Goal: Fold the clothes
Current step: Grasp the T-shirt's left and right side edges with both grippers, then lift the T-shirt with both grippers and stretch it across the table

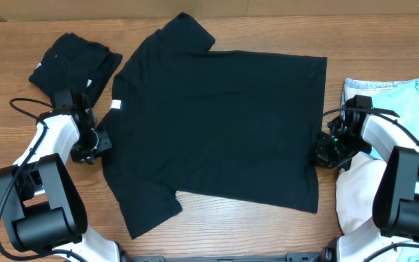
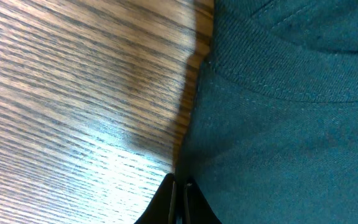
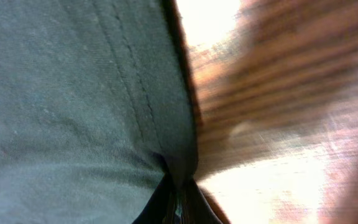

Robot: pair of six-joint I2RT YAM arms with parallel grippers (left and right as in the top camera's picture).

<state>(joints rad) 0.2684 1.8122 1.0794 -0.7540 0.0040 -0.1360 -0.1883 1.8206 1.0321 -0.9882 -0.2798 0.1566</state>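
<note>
Black cotton is lying spread flat across the middle of the wooden worktop [image 1: 268, 233], and I am working this black shirt [image 1: 217, 124] from both ends at once. Its long axis is running left to right between the arms: the collar [image 2: 278, 68] and the small white tag [image 1: 116, 105] are pointing toward my left arm, the hem [image 3: 129, 93] toward my right, and one sleeve is sticking out toward the far edge while the other is pointing back at me. The left tool [image 2: 179, 196] is sitting with its fingers together right at the shirt's edge just beside the collar; from the wrist camera I am not able to tell whether any cloth is actually caught between them. The right tool [image 3: 178, 199] is pinched on the hem, and I am seeing the fabric puckering into the closed fingertips there. So each arm is standing at its own end, the shirt stretching inward from both, and I am judging that the coming fold is turning on that line: carrying one end over toward the other, or lifting both ends together, with the sleeves needing to come in along the way. A folded black garment [image 1: 71, 62] is resting at the far left corner, clear of the spread shirt. A light blue T-shirt [image 1: 406, 102] and a white piece [image 1: 355, 200] are waiting beside and under my right arm.
</note>
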